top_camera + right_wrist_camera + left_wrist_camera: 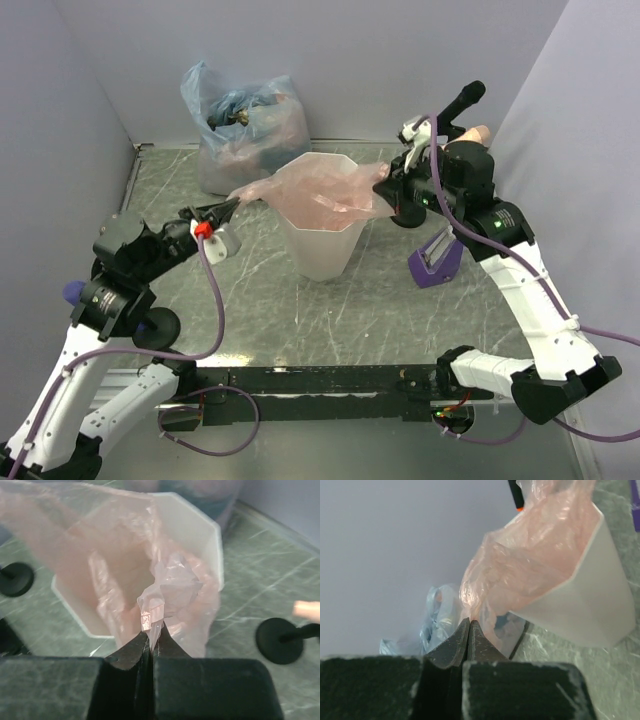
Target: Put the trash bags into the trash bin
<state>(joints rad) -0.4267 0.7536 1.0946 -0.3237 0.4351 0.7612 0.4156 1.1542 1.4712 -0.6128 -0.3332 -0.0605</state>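
The white bin (322, 250) stands mid-table with a pink bag (330, 190) draped in its mouth. The left claw (470, 625), at the bin's 9 o'clock, pinches the bag's edge. The right claw (151, 637), at 3 o'clock, pinches the opposite edge. A stuffed blue bag (240, 120) sits at the bin's 11 o'clock.

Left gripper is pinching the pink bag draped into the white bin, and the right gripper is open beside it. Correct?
Not quite. The right gripper is not open: its jaws are shut on a fold of the pink bag, as the right wrist view shows. The left gripper does pinch that bag, which drapes into the white bin.
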